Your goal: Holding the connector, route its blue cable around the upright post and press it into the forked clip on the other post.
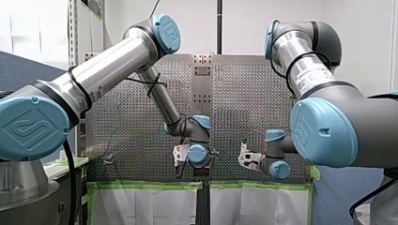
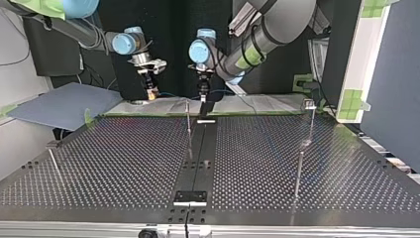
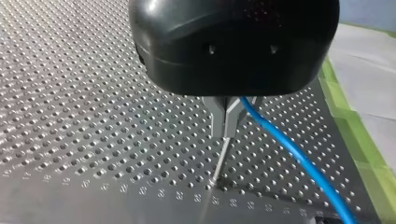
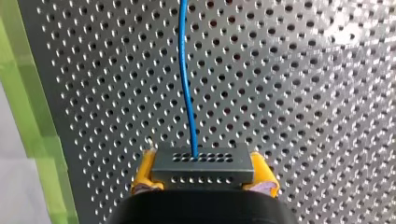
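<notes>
The right gripper (image 4: 204, 183) clamps the grey connector (image 4: 203, 165) between its yellow pads (image 4: 144, 170); the blue cable (image 4: 186, 84) runs straight ahead over the surface (image 4: 303, 93). The left gripper (image 3: 227, 128) has its metal fingers (image 3: 219, 116) pressed together, cable just beside them, a thin post (image 3: 220, 163) under their tips.

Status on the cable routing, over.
Right gripper shut on connector, yellow pads. Left gripper shut beside blue cable, just above upright post. Cable runs free over table, nothing blocking seen.
</notes>
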Controlling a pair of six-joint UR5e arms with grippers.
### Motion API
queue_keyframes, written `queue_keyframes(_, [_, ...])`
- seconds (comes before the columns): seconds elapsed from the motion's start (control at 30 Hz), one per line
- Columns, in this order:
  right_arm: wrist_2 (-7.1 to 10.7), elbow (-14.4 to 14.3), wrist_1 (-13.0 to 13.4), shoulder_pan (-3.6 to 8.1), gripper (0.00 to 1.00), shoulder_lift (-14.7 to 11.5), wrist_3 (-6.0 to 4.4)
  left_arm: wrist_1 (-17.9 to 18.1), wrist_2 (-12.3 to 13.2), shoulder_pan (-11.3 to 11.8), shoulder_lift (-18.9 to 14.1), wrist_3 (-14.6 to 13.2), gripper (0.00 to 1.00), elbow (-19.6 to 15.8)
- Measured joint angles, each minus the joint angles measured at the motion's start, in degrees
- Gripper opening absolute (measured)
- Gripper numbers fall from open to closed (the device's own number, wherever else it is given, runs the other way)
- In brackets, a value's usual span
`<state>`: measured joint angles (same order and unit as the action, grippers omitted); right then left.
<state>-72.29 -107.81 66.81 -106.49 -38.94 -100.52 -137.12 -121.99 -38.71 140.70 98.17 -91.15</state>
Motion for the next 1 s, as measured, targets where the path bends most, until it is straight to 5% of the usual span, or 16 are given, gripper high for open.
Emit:
queue_keyframes(0.47, [0.04, 0.0, -0.7, 3.62, 0.00, 0.0, 0.39, -2.7, 1.7, -0.4, 2.9, 0.3, 0.07, 4.2])
queue_keyframes(1.0, [0.17, 0.0, -0.9, 3.88, 0.00, 0.3, 1.05, -3.2, 1.7, 0.5, 5.7, 4.2, 0.09, 5.6])
